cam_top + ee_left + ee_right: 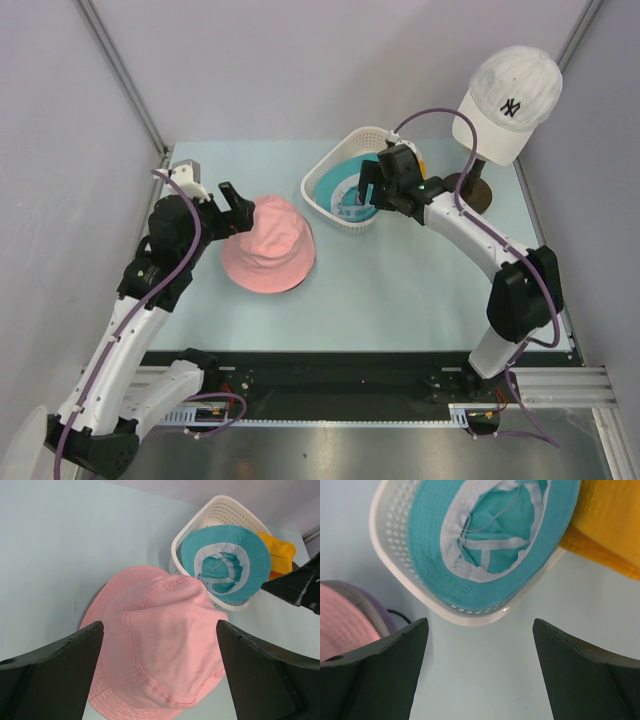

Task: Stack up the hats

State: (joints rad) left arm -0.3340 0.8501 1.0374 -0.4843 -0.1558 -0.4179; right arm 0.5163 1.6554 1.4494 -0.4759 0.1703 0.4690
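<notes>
Left gripper [233, 203] hangs with its jaws wide apart, nothing between them, over the left side of the pink hat [268, 245]. That hat lies crown-up on the table [400, 290], covering a lavender hat [380, 612] seen only as a sliver. Right gripper [366, 190], fingers likewise spread and holding nothing, hangs above the teal hat [490, 540], upturned in a white basket [395, 545]. An orange hat [280, 555] shows beyond the teal brim, mostly hidden. Open tabletop lies toward the near edge.

A pale blue-green bench [400, 300] fills the enclosure, closed in by plain lavender-grey walls [320, 60] with slanted metal struts [120, 75] at the back corners. A black rail [340, 375] borders its near edge under soft, even light.
</notes>
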